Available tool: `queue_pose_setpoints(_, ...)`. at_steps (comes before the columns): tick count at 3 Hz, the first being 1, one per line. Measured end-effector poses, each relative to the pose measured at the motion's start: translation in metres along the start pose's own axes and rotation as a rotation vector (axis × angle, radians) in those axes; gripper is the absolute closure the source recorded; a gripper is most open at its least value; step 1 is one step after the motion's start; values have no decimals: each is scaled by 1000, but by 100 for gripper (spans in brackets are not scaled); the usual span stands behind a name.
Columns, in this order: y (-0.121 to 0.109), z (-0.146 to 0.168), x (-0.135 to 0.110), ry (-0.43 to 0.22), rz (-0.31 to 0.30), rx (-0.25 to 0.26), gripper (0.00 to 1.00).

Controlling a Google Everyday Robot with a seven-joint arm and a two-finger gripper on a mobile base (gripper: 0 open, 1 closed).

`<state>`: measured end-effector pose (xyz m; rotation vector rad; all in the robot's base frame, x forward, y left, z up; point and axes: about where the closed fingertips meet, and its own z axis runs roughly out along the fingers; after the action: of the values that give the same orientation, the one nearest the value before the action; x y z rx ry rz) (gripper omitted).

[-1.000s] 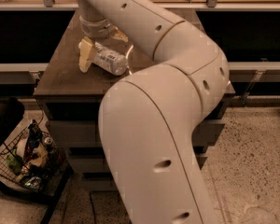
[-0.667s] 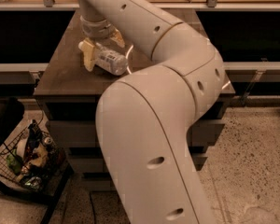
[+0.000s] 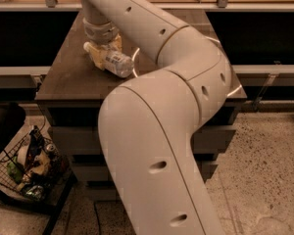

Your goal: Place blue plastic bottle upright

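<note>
The blue plastic bottle [image 3: 118, 65] is a small clear bottle with a pale label. It lies on its side on the dark table top [image 3: 68, 72], near the left rear part. My gripper [image 3: 104, 50] hangs at the end of the big cream arm [image 3: 157, 131], straight down over the bottle's left end and touching it. The arm hides the table's middle and right part.
A thin white rim [image 3: 135, 58], like a bowl's edge, shows just right of the bottle and is mostly hidden by the arm. A wire basket [image 3: 32, 168] full of small items stands on the floor at the lower left. A shelf rail runs behind the table.
The gripper has shifted slightly right, closer onto the bottle's left end. The bottle still lies in the same place.
</note>
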<state>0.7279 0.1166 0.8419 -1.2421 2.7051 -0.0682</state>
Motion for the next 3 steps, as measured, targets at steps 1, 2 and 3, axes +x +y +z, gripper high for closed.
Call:
queue_pose_setpoints(1, 0, 4, -6, -18, -1, 3, 88)
queue_pose_setpoints(2, -1, 6, -10, -28, -2, 4, 100)
queue_pose_setpoints(3, 0, 6, -11, -29, -5, 10, 100)
